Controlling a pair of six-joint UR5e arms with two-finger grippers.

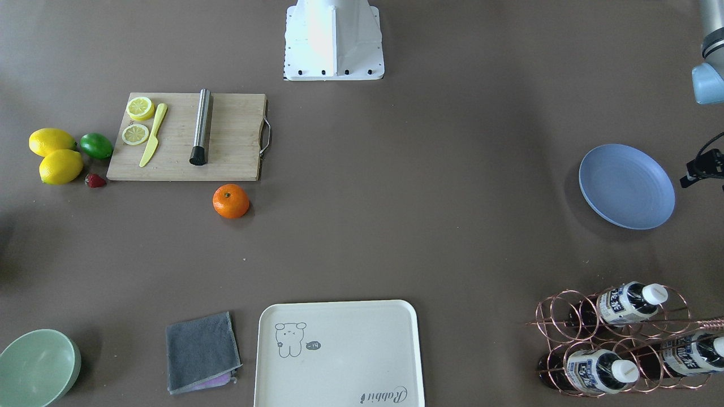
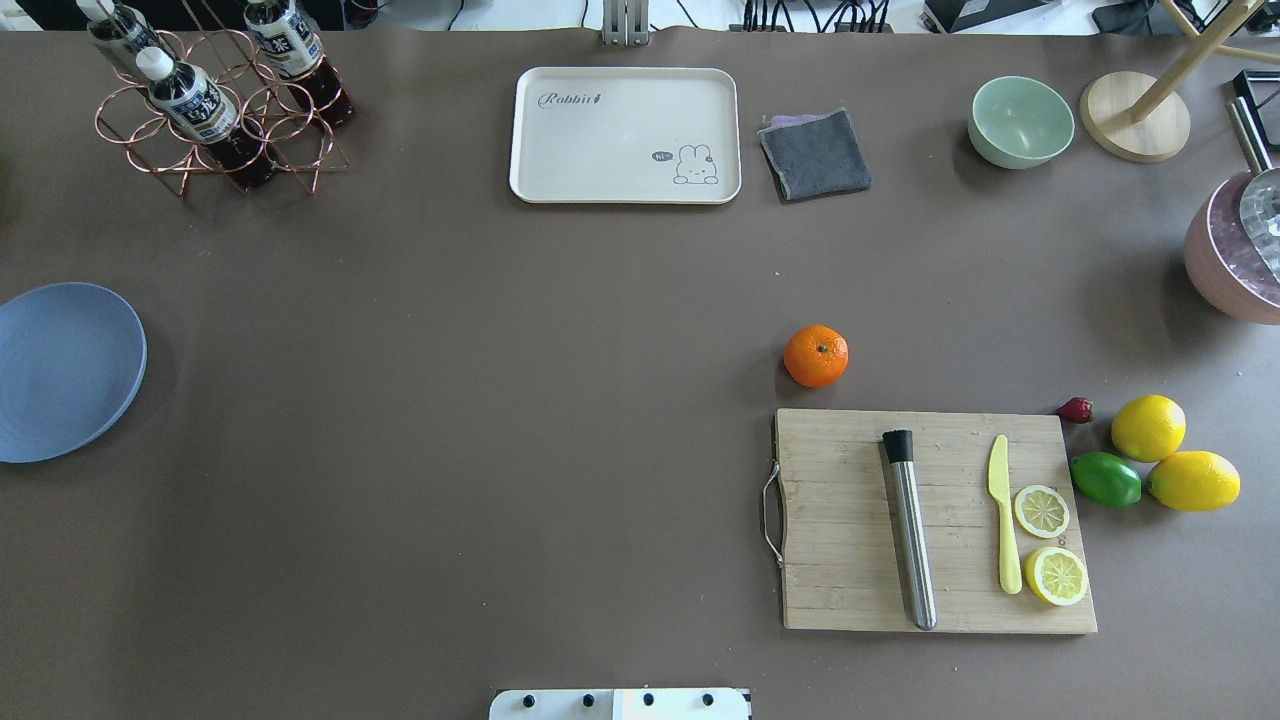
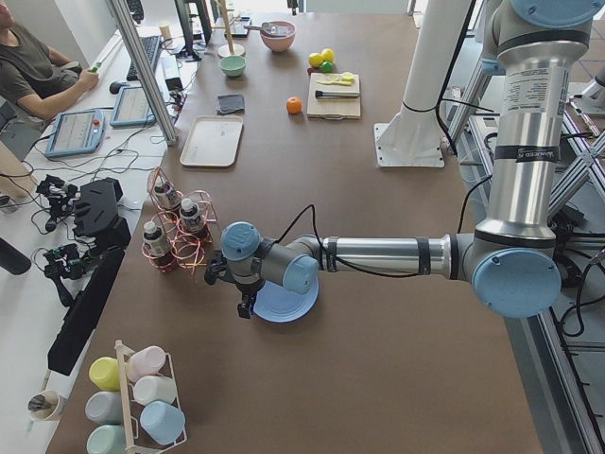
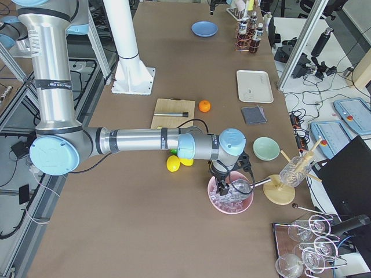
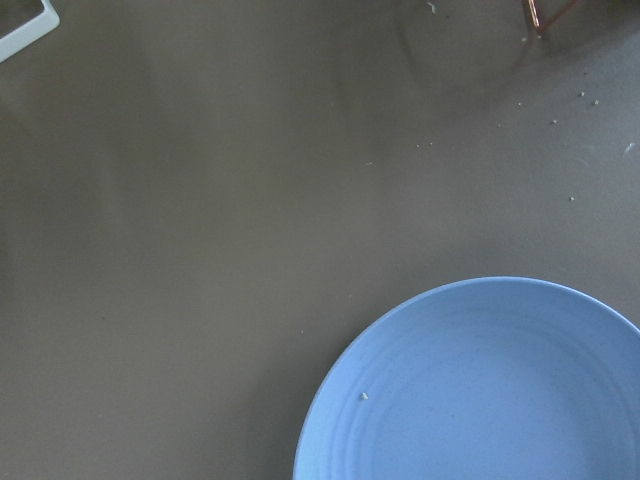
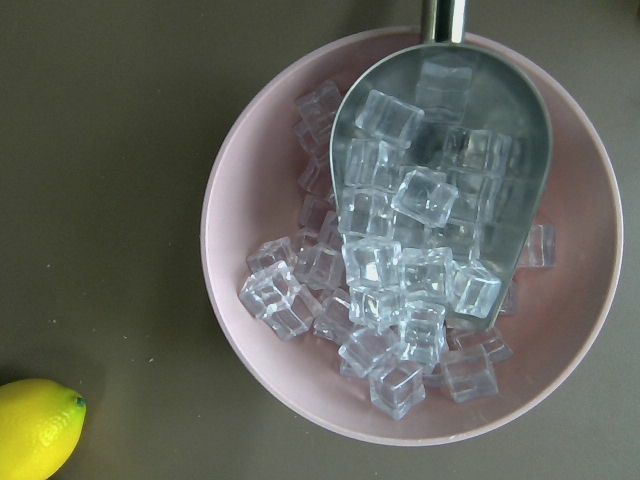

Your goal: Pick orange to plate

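The orange (image 2: 816, 356) sits alone on the brown table just beyond the cutting board's far edge, also seen in the front view (image 1: 231, 201). Far across the table, at the robot's left end, lies the empty periwinkle plate (image 2: 65, 372), whose rim fills the lower right of the left wrist view (image 5: 480, 390). My left gripper (image 3: 245, 306) hangs over the plate's edge and shows only from the side, so I cannot tell its state. My right gripper (image 4: 222, 186) hovers above a pink bowl of ice, far from the orange, and I cannot tell its state either.
A wooden cutting board (image 2: 850, 560) carries a steel muddler, a yellow knife and two lemon slices. Two lemons, a lime (image 2: 1105, 478) and a strawberry lie to its right. A cream tray (image 2: 625, 135), grey cloth, mint bowl (image 2: 1020, 121), bottle rack (image 2: 215, 100) and pink ice bowl (image 6: 260, 200) line the edges.
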